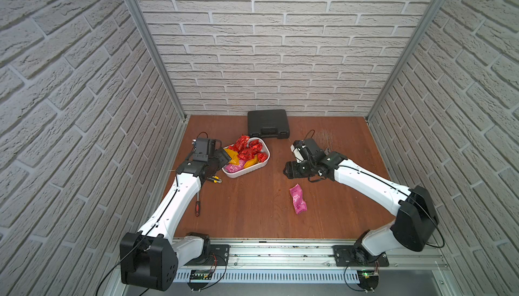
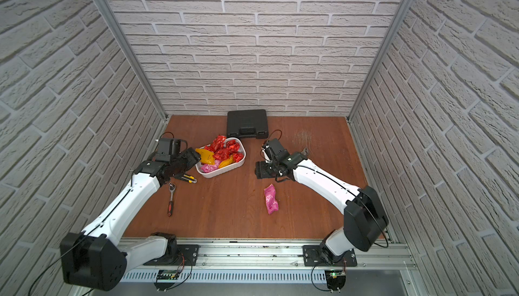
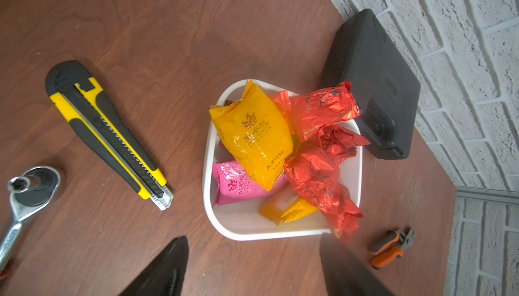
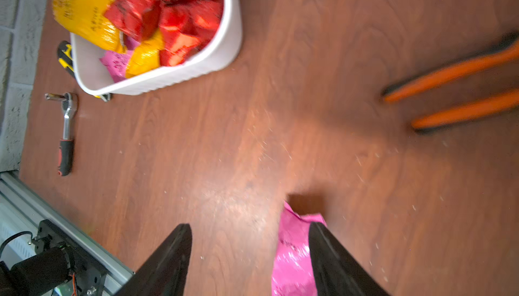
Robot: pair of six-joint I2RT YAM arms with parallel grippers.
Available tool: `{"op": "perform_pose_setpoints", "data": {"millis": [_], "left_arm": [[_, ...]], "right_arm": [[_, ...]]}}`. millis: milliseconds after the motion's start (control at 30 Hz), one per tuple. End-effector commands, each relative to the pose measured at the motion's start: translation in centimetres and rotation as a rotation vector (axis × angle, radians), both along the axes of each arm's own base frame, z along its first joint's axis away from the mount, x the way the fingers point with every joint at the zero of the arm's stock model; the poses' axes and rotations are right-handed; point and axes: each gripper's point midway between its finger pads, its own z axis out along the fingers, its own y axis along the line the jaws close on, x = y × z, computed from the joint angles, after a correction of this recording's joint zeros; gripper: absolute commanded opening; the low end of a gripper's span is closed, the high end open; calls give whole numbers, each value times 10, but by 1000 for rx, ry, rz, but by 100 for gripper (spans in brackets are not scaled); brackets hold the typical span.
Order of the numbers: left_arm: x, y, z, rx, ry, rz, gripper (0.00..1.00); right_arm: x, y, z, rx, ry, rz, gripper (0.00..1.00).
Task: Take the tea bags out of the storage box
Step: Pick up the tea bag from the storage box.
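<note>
Glossy crinkled-foil tea bags [image 3: 314,173] fill a smooth, probably plastic storage box [image 3: 252,234].

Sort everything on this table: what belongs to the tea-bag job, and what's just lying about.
Job: storage box; tea bags piled in it; one pink tea bag lying outside it.
Lying about: black case; utility knife; ratchet wrench; orange-handled pliers.

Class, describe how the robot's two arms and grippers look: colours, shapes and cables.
The left arm and right arm have smooth white shells between bulky black joint housings, with a thin black cable running along each. The left gripper and right gripper are black, with tapering wedge-shaped fingers.
</note>
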Motion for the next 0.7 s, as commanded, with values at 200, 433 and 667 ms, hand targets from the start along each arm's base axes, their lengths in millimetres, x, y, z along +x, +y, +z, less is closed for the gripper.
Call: {"op": "perform_pose_setpoints", "data": {"millis": [200,433,667], "left_arm": [[37,-39,1,-90,-12,-206,78],[51,-69,-9,-218,-50,14,77],[66,-84,-32,-290,-5,152,81]], "right_arm": [[54,62,4,-3,-38,137,66],[84,58,11,4,-57,-3,67],[79,33,17,-2,-79,-77,68]]}}
